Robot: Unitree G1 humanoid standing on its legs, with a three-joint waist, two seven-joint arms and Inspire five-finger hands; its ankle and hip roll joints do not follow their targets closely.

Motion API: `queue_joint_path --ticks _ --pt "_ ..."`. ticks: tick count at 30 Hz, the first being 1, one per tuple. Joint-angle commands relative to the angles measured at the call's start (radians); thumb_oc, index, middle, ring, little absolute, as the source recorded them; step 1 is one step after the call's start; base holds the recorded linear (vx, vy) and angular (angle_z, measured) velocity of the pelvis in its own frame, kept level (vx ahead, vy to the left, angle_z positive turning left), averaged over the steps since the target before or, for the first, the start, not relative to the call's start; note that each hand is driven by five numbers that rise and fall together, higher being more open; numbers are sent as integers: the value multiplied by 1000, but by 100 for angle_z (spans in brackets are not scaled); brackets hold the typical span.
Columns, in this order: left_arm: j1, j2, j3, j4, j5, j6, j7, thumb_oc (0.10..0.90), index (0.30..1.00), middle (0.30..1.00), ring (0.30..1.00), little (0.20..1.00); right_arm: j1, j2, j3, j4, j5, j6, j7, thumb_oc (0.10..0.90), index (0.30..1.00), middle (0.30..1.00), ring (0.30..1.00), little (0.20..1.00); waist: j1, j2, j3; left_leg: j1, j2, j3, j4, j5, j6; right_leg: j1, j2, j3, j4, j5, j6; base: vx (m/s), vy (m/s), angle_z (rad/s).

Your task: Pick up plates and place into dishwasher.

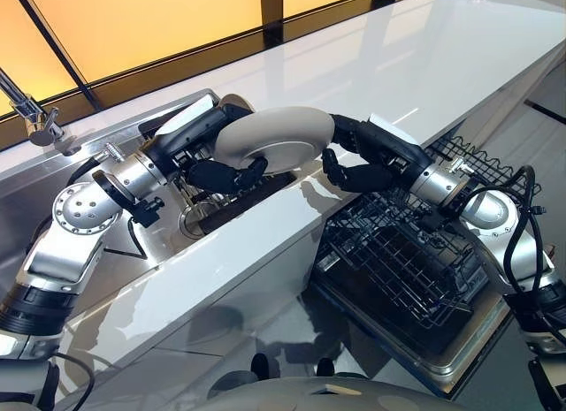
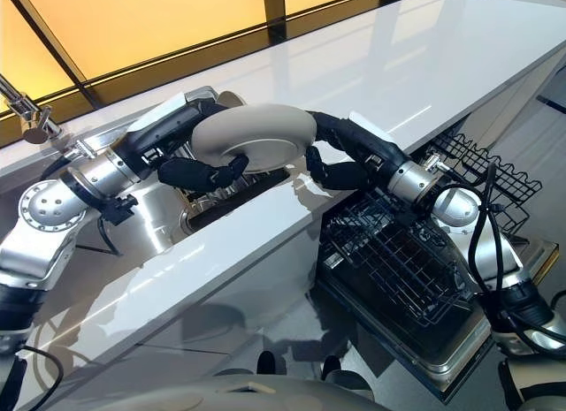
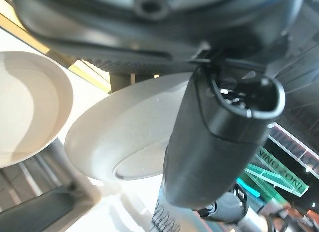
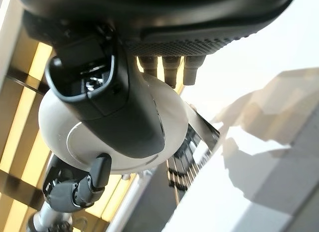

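Note:
A white plate [image 1: 270, 137] hangs tilted above the sink's right end, held from the left side only. My left hand [image 1: 223, 175] grips its left lower edge, fingers behind the plate and thumb [image 3: 214, 142] across its underside. My right hand [image 1: 355, 168] is open around the right edge, fingers over the top and thumb [image 4: 112, 110] on the plate's [image 4: 62, 124] underside. A second white plate [image 3: 25, 107] stands behind the held one.
The steel sink [image 1: 168, 239] lies below the plate, with a faucet [image 1: 31, 115] at far left. A glossy white counter [image 1: 424, 66] runs along the right. The open dishwasher's black wire rack [image 1: 398, 261] sits low, right of the counter's front edge.

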Motion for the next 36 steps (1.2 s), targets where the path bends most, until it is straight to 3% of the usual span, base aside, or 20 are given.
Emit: queue_joint_path --ticks 1,10,16,20,26,32,36 --pt "-192 4 -75 -53 -142 -117 6 100 300 300 300 200 -235 11 54 -76 178 -96 36 800 900 900 900 900 1 -23 -94 13 -68 11 3 -105 24 4 47 -19 31 -55 35 0 0 0" --pt "-186 7 -61 -10 -143 -109 -10 100 300 300 300 200 -256 39 -11 -15 338 -148 30 800 900 900 900 900 11 -24 -96 13 -69 3 3 -105 26 8 46 -27 30 -57 35 0 0 0" --pt "-181 8 -38 19 -141 -102 -5 100 300 300 300 200 -239 72 -124 41 272 -240 -234 800 900 900 900 900 7 -20 -98 17 -68 5 3 -108 28 9 49 -23 34 -60 35 4 -1 1" --pt "-157 -22 -10 1 -111 -81 1 100 300 300 300 200 -188 117 -172 -7 275 -198 -178 800 900 900 900 900 1 -16 -95 17 -69 4 3 -110 31 8 51 -15 32 -61 34 0 0 0" --pt "-164 -27 -4 7 -113 -73 -7 100 300 300 300 200 -166 116 -152 -15 262 -127 -71 800 900 900 900 900 -1 -20 -95 19 -69 2 3 -109 29 11 53 -14 27 -59 31 0 0 0" --pt "-171 -15 -10 13 -122 -83 -4 100 300 300 300 200 -178 48 -79 -2 223 -33 64 800 900 900 900 900 -1 -27 -99 14 -66 1 3 -104 22 13 54 -16 20 -57 29 0 0 0" --pt "-166 -1 -18 20 -130 -97 -8 100 300 300 300 200 -195 18 -43 1 246 -34 119 800 900 900 900 900 1 -30 -98 15 -66 -1 3 -101 20 15 55 -16 19 -57 27 0 0 0"
